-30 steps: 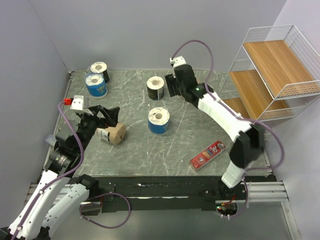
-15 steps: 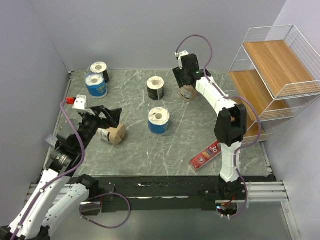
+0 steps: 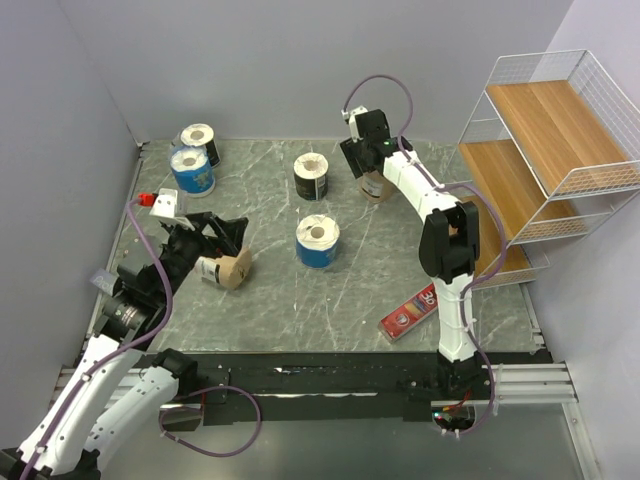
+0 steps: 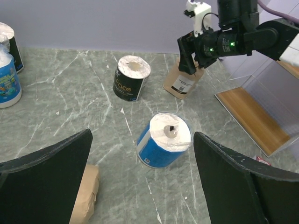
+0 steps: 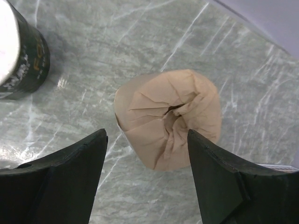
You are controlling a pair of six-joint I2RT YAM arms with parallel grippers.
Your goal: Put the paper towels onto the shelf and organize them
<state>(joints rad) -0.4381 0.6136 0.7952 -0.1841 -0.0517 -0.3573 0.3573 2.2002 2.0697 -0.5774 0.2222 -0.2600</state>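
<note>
The right gripper [image 5: 147, 136] hangs with its jaws apart over an upright kraft roll [image 5: 163, 123] at the far middle of the table [image 3: 270, 300]. Its wrist view shows the wrapper's creased paper pleated into a pucker on the roll's top, and a strip of grey veined marble between one finger and the wrapper. The other finger overlaps the roll, so contact there cannot be told. The left wrist view shows the white printed label on this roll's side. The left gripper [image 4: 142, 135] is spread wide and holds nothing. A second kraft roll [image 4: 86, 191] lies on its side just beside it. Beyond stand a glossy blue roll [image 4: 163, 140] and a black roll [image 4: 130, 77], both white-topped cylinders. The overhead view takes in another blue roll [image 3: 191, 170] touching another black roll [image 3: 201, 140] in the far left corner. It also shows the shelf [image 3: 545, 150], white wire with stepped wooden tiers, at the right edge, and a flat red box [image 3: 412, 311] near the front.
</note>
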